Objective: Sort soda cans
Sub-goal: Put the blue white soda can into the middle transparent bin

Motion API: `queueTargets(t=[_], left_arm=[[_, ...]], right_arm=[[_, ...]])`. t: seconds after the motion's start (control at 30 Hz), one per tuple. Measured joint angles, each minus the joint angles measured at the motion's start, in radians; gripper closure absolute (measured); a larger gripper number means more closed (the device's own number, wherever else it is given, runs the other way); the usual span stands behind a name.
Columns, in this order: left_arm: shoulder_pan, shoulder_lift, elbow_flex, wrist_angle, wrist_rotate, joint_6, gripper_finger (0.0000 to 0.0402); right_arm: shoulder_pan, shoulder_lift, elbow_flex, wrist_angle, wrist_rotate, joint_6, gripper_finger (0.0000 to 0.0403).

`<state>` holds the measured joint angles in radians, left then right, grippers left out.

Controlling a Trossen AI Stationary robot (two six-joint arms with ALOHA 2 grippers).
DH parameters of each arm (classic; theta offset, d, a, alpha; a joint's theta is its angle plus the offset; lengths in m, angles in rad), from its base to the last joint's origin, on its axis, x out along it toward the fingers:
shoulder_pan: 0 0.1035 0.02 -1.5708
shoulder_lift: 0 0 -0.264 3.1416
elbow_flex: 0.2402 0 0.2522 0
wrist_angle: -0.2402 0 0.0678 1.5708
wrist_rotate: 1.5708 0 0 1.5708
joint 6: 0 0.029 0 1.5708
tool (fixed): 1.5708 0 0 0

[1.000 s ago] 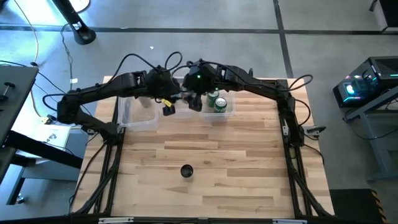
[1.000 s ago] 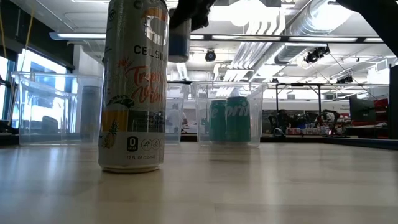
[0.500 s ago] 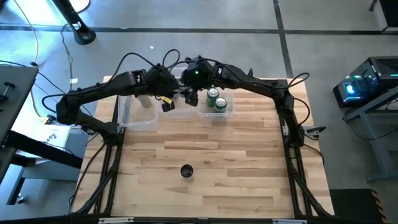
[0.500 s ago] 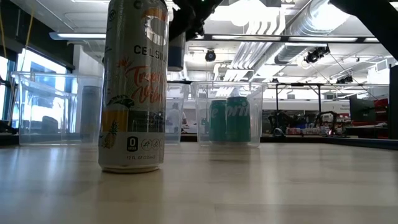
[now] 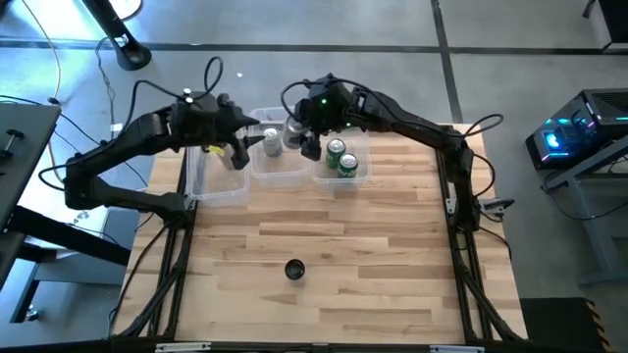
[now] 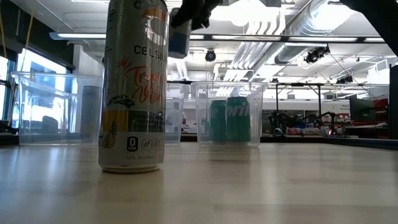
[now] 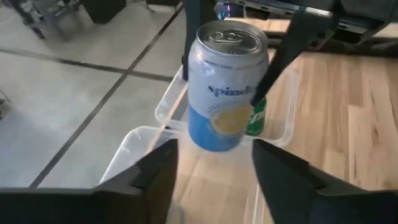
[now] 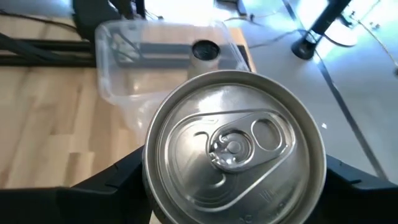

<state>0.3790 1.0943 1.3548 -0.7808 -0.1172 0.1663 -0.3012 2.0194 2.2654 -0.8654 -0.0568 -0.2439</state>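
My right gripper [image 8: 233, 180] is shut on a white-and-blue can [image 7: 227, 87] with a silver top [image 8: 233, 140], held in the air above the middle clear bin [image 5: 280, 175]. My left gripper [image 7: 214, 177] is open and hangs over the left bin [image 5: 218, 186], facing that can and touching nothing. Two green cans [image 5: 341, 157] stand on their bases in the right bin [image 6: 258, 112]. A grey can [image 6: 90, 112] stands in the left bin. A tall pale can with a dark top [image 5: 293, 269] stands alone on the table near its near edge. My right gripper pinches the white-and-blue can between its two fingers [image 7: 273, 59] on opposite sides of the wall [image 7: 258, 74], near the top. The fingers come from above, slanting down from the table's right. The can is lifted clear, hanging slightly tilted below the fingers [image 6: 178, 40].
Three clear plastic bins sit in a row along the table's far edge. The wooden table top [image 5: 392, 255] between the bins and the near edge holds only the lone tall can [image 6: 134, 87]. Both arms crowd the far side above the bins.
My left gripper has drawn back toward the table's left edge, from beside the held can to above the left bin. My right gripper, with the can still in it, has shifted a little toward the far edge and stays above the middle bin.
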Motion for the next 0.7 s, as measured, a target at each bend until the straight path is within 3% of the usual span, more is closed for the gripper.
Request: queueTargets(t=[0.3, 0.47, 0.7], left_arm=[[0.0, 0.086, 0.097, 0.011, -0.047, -0.011, 0.0059], [-0.027, 0.141, 0.203, -0.078, 0.087, 0.038, 0.004], [-0.061, 0.148, 0.212, -0.126, 0.091, 0.071, 0.0039]], right_arm=[[0.012, -0.045, 0.0, 0.008, -0.059, 0.019, 0.0125], [0.023, -0.054, 0.0, 0.038, -0.091, 0.032, 0.0125], [0.036, -0.073, 0.0, 0.105, -0.204, 0.056, 0.0125]])
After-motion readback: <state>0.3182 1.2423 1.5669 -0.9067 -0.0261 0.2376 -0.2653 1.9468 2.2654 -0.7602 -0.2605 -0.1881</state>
